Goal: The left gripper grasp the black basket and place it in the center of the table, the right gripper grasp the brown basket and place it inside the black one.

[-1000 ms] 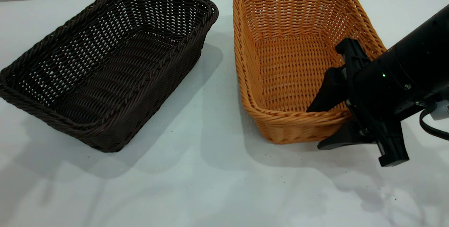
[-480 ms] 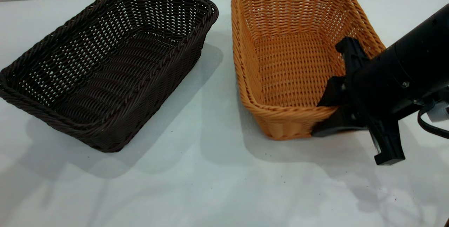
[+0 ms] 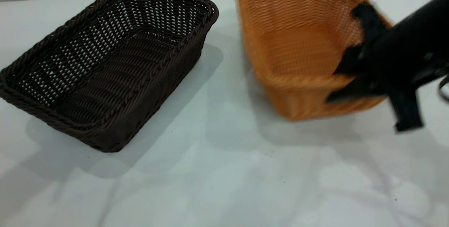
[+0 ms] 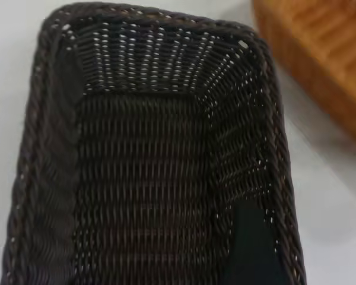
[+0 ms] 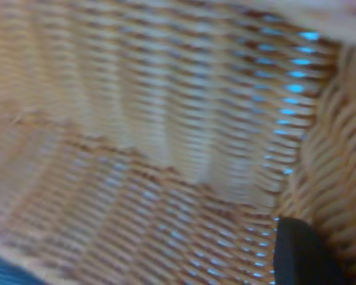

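White-grey speckled table (image 3: pixel 217 185) holds both baskets. Dark brown-black rectangular woven wicker basket (image 3: pixel 108 62) sits flat on the table's left side, apart from the other. Orange-tan rectangular woven wicker basket (image 3: pixel 301 48) at right, near end lifted and tilted off the table. Right gripper (image 3: pixel 342 85), black with two flat fingers, clamps that basket's near rim, one finger inside, one outside. Left gripper: only a dark finger (image 4: pixel 252 249) visible above the dark basket; cannot tell its state.

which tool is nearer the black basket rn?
Left. Its finger is above the black basket; the right tool grips the brown basket beside it.
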### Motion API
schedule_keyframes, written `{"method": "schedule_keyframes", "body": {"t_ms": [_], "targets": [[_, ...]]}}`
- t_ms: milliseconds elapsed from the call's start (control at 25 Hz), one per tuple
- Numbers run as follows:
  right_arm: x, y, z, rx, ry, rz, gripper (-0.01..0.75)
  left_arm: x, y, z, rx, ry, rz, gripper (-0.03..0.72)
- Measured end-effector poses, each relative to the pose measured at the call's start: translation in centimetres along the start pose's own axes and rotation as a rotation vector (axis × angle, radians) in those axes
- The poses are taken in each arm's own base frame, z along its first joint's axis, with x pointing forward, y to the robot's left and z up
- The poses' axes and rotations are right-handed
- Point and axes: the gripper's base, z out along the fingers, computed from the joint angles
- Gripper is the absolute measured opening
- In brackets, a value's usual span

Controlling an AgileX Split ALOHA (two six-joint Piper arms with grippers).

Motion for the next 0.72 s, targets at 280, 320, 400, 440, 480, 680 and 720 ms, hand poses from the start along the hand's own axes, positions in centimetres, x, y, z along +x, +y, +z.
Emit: {"method": "schedule_keyframes", "body": {"t_ms": [280,320,400,440,480,680,720], "targets": [[-2.8,2.2,-5.1,-0.148,-0.079,-0.14,0.113,-0.1,-2.0,2.5,0.007,0.008,0.005,0.396],[-3.3,2.3,-5.8,-0.162,-0.094,-0.161,0.113,-0.1,-2.2,2.9,0.004,0.01,0.0,0.396],[-4.0,2.5,-7.3,-0.191,-0.094,-0.222,0.113,0.0,-2.9,3.5,0.007,0.019,-0.005,0.396],[-4.1,2.5,-7.9,-0.196,-0.078,-0.267,0.113,0.1,-3.2,3.9,0.006,0.023,-0.007,0.396],[-4.2,2.5,-8.6,-0.205,-0.055,-0.306,0.113,0.1,-3.4,4.2,0.002,0.024,-0.006,0.396],[-5.6,1.7,-10.6,-0.179,-0.037,-0.443,0.112,0.3,-5.2,5.6,-0.005,0.02,0.02,0.396],[-6.0,1.5,-10.8,-0.172,-0.04,-0.459,0.112,0.3,-5.6,5.9,-0.007,0.018,0.02,0.396]]}}
